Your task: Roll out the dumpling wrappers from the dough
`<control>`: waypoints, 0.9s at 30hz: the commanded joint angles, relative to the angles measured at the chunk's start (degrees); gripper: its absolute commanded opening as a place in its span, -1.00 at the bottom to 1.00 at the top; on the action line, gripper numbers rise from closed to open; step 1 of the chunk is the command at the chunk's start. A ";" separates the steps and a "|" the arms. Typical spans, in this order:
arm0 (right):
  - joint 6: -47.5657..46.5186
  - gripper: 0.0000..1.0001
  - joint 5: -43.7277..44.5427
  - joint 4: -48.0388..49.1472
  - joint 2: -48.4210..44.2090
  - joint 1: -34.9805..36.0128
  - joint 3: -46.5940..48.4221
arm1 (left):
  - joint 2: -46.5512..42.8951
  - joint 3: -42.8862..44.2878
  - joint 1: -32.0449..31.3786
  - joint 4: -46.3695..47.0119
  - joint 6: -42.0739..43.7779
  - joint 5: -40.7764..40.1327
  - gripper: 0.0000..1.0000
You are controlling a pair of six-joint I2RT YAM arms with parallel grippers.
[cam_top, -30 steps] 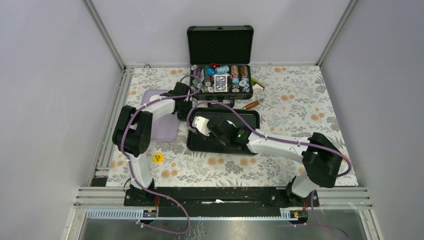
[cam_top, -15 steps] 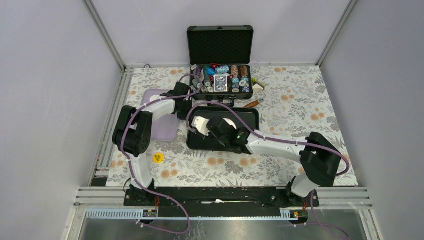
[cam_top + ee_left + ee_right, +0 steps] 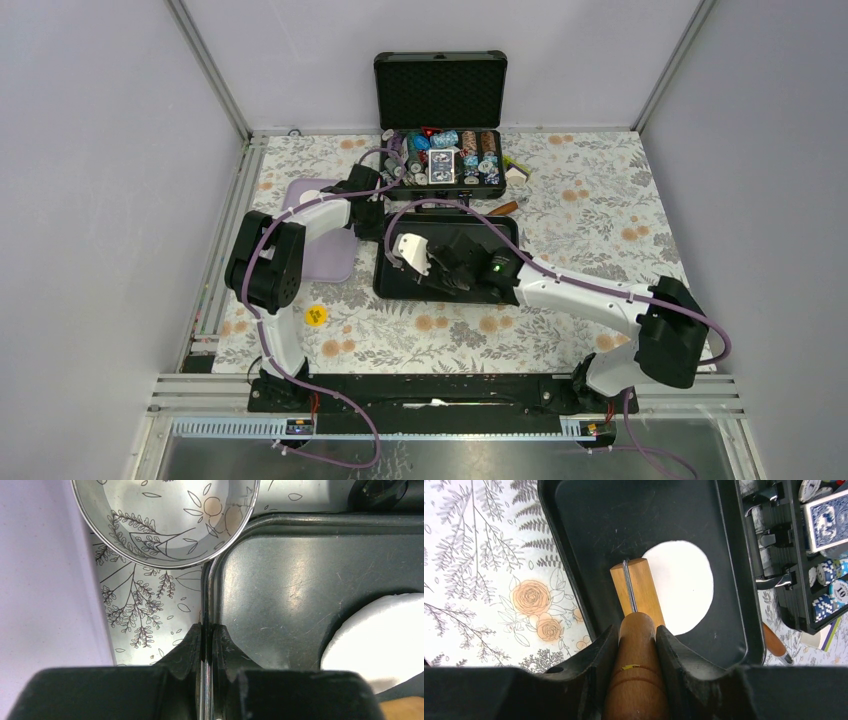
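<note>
Wooden rolling pin (image 3: 636,596) overlaps flat white dough (image 3: 686,587).

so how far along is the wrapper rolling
Done: the dough lies pressed into a flat round in the black tray. In hand: the right tool grips the rolling pin, its head on the dough's edge, while the left tool pinches the tray rim. Left: nothing looks cut out yet; the ring cutter sits empty on the cloth beside the tray.
</note>
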 commanded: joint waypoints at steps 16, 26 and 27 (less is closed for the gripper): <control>-2.47 -1.00 7.66 10.93 -0.18 -0.52 -13.67 | 0.45 -2.10 -0.16 -2.08 1.35 -6.47 -1.00; -1.04 -1.00 4.54 11.31 4.80 -2.80 -15.81 | 0.21 -2.36 -0.17 -1.81 1.42 -6.33 -1.00; -1.12 -1.00 4.34 11.48 5.28 -3.24 -15.76 | 0.21 -2.38 -0.12 -1.81 1.46 -6.30 -1.00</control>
